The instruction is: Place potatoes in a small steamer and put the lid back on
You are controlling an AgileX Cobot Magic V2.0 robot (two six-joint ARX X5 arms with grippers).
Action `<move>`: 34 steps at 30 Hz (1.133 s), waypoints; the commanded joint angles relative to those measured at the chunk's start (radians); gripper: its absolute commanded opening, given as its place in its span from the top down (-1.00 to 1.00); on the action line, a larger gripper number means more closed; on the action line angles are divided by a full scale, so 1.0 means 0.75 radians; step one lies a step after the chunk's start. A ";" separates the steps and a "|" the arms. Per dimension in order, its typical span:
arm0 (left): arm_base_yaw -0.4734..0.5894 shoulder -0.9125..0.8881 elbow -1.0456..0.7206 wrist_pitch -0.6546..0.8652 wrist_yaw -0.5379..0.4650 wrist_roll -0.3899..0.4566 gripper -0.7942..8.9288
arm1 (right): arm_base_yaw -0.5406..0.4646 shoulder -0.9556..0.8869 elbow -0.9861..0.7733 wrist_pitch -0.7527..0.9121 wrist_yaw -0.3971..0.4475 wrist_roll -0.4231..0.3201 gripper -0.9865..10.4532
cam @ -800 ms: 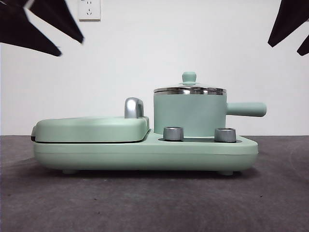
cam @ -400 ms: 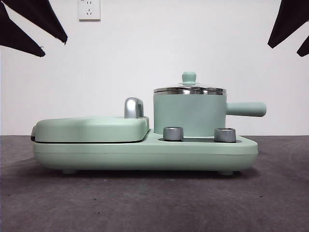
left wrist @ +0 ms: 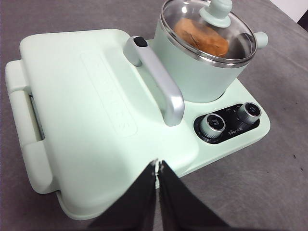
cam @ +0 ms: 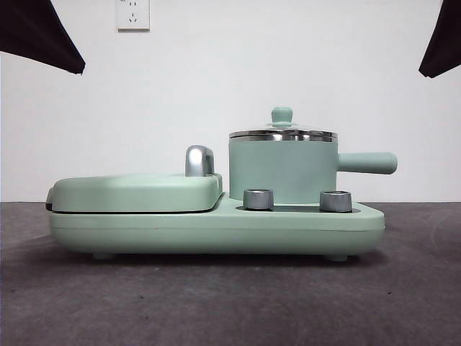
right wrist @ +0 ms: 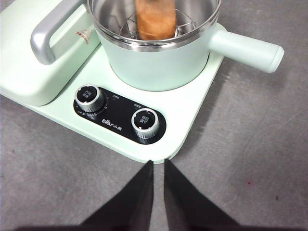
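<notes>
Steamer (cam: 283, 171) lidded (potato inside), handle (cam: 367, 163) pointing right, both grippers (left wrist: 158, 166) (right wrist: 158, 163) closed, empty.

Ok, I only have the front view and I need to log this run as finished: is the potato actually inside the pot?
Observer: Yes. The left wrist view shows the potato through the glass lid, inside the pot.
Operator: What is it resting on?
Observer: The right wrist view shows a steel rack under it.
Operator: Are the grippers holding anything?
Observer: No. The left gripper and the right gripper are both empty, away from the pot.
</notes>
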 commanded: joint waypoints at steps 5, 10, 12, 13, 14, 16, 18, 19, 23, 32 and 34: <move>-0.002 -0.050 -0.008 0.011 -0.035 0.135 0.82 | 0.007 0.007 0.007 0.014 0.002 0.009 0.78; 0.138 -0.277 -0.258 0.193 -0.136 0.245 0.82 | 0.007 0.007 0.007 0.014 0.002 0.009 0.78; 0.225 -0.409 -0.414 0.291 -0.137 0.239 0.82 | 0.007 0.007 0.007 0.014 0.002 0.009 0.78; 0.269 -0.489 -0.495 0.335 -0.138 0.240 0.82 | 0.007 0.007 0.007 0.014 0.002 0.009 0.78; 0.303 -0.559 -0.561 0.362 -0.140 0.241 0.82 | 0.007 0.007 0.007 0.015 0.002 0.009 0.78; 0.373 -0.724 -0.691 0.377 -0.164 0.235 0.82 | 0.007 0.007 0.007 0.014 0.002 0.009 0.78; 0.429 -0.860 -0.781 0.356 -0.193 0.194 0.82 | 0.007 0.007 0.007 0.014 0.002 0.009 0.78; 0.456 -0.922 -0.821 0.343 -0.213 0.166 0.82 | 0.007 0.007 0.007 0.014 0.002 0.009 0.78; 0.520 -1.091 -0.937 0.323 -0.300 0.094 0.82 | 0.007 0.007 0.007 0.014 0.002 0.009 0.78; 0.534 -1.133 -0.984 0.294 -0.312 0.045 0.82 | 0.007 0.007 0.007 0.014 0.002 0.009 0.78; 0.534 -1.133 -0.984 0.299 -0.312 0.045 0.82 | 0.007 0.007 0.007 0.014 0.002 0.009 0.78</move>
